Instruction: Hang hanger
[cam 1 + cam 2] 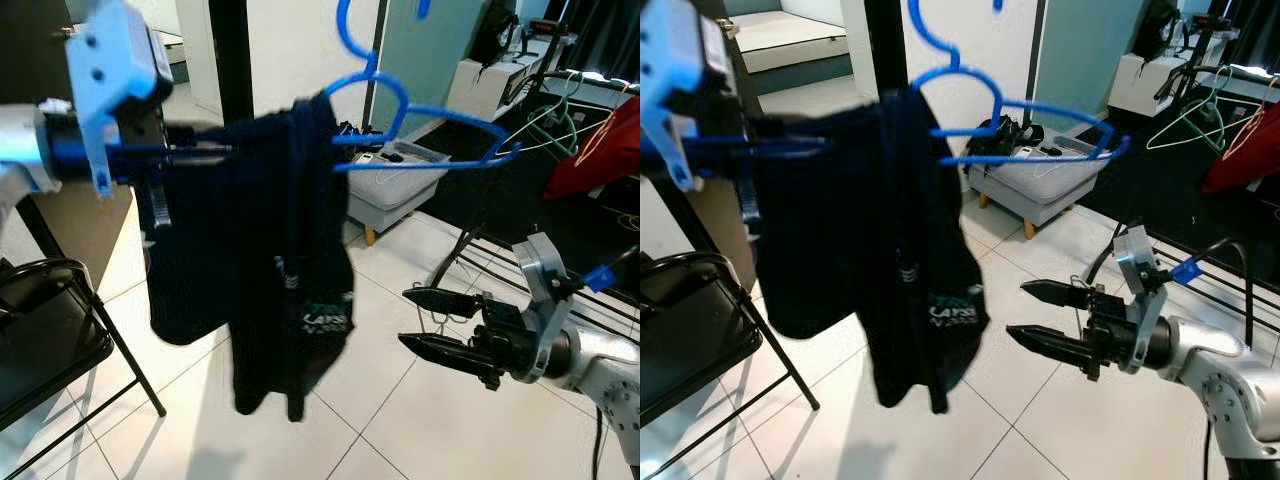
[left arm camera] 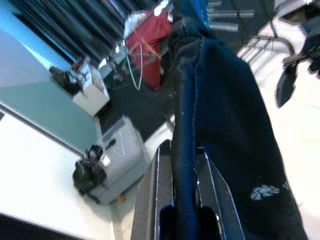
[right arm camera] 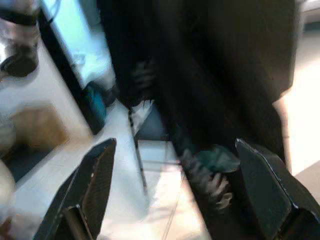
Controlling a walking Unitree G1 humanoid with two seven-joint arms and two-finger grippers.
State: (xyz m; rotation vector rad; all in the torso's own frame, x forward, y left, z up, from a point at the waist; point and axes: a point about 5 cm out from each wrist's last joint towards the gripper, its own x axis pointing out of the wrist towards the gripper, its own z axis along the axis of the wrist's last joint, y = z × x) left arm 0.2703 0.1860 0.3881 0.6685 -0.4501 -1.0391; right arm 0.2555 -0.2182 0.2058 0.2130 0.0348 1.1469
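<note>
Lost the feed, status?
Left hand shut on dark garment on blue hanger, held high. Right hand open, low. Not hung yet.

A black folding chair (image 1: 45,335) stands at the lower left of the frame on a white tiled floor (image 1: 420,420). Upper middle, a grey footstool (image 1: 395,185) on wooden legs carries small dark items. At the upper right, a red cloth (image 1: 605,155) hangs beside pale wire hangers (image 1: 545,115).
</note>
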